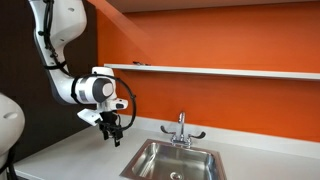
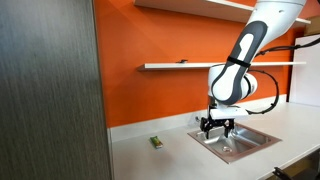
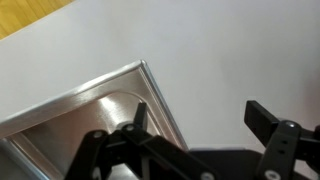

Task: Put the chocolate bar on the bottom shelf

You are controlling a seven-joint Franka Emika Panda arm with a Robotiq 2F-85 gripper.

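Fingers [image 3: 262,118] of our gripper [image 2: 217,128] hang spread and empty above the sink's [image 1: 160,160] left rim on the bench [image 2: 160,158]. We see the chocolate bar [image 2: 182,62] lying on the bottom shelf [image 2: 250,66], toward its left end.

Gripper [image 3: 198,112] enters from near edge, black, blurred. Fingers [image 3: 262,118] spread wide, nothing between them. Sink rim and pale grey countertop [image 3: 200,40] show in the gap. Steel sink [image 3: 85,108] at left, its corner pointing toward far right. Left finger overlaps sink rim; right finger over bare countertop. Tan strip [image 3: 25,12] at far left corner; what it is cannot be told.
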